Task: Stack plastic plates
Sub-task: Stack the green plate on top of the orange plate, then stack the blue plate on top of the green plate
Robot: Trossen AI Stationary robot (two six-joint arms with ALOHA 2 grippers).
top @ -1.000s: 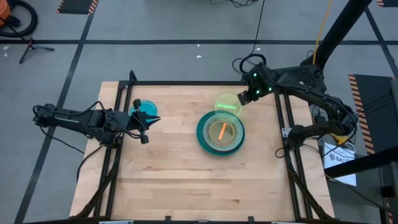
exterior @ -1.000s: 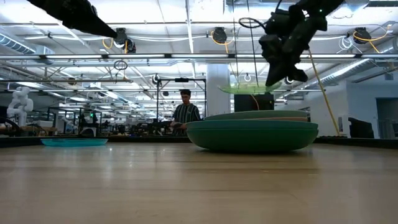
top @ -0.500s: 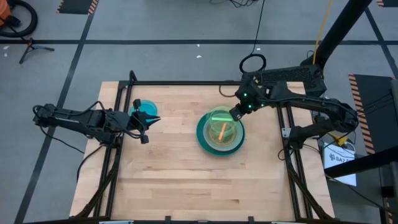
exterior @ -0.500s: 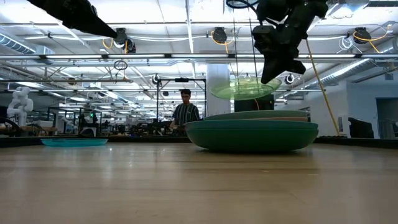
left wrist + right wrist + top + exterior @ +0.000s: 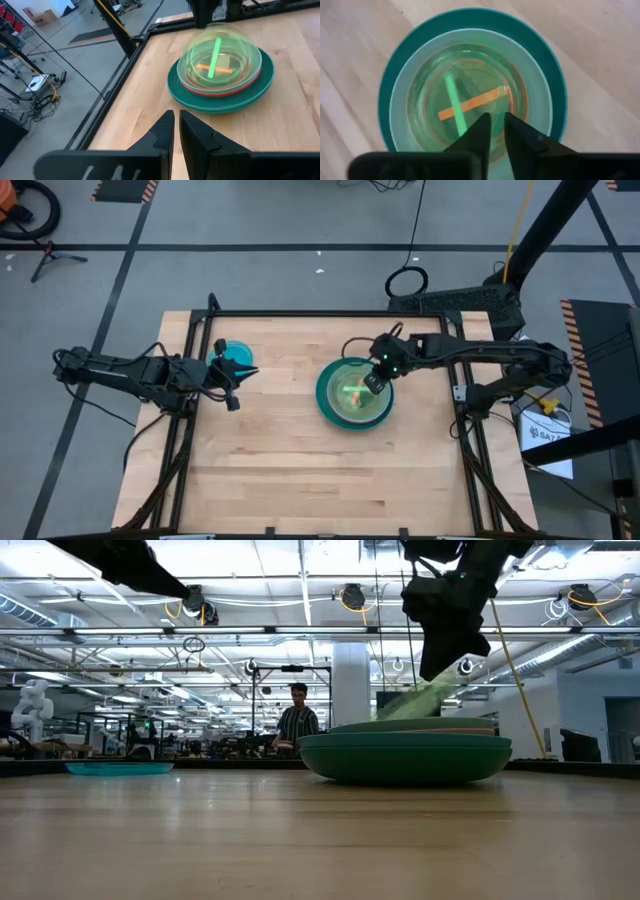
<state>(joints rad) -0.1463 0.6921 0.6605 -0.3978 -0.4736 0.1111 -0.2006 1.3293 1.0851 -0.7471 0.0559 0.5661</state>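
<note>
Stacking is well advanced, by the look of it. The pile of plastic plates [image 5: 354, 392] stands right of the middle of the surface [image 5: 300, 470], with a teal plate [image 5: 327, 402] at the bottom, a red-orange rim and a pale mint one above it, and smaller clear plates nested inside. The right tool [image 5: 372, 381] is over the pile, its fingers nearly closed on the edge of the lime plate [image 5: 216, 55], which leans into the pile and is not yet lying flat. One blue plate [image 5: 236, 353] lies apart near the surface's left edge, just beside the left tool [image 5: 236, 385]; that tool waits with its fingers close together and nothing between them. Judged from this, the lime plate is about to be let go, and the blue plate is the only one seen left to bring over.

The low view shows what the high view cannot: the lime plate [image 5: 420, 700] is tilted, one edge down on the pile and the other raised under the right tool [image 5: 440, 660]. It also shows a person [image 5: 298, 725] standing in the room well behind the surface. The right wrist view looks straight down into the pile [image 5: 470, 85] and shows an orange bar crossed by a green one inside the clear plates; what these bars are cannot be told. The left wrist view shows the layered rims from the side.
</note>
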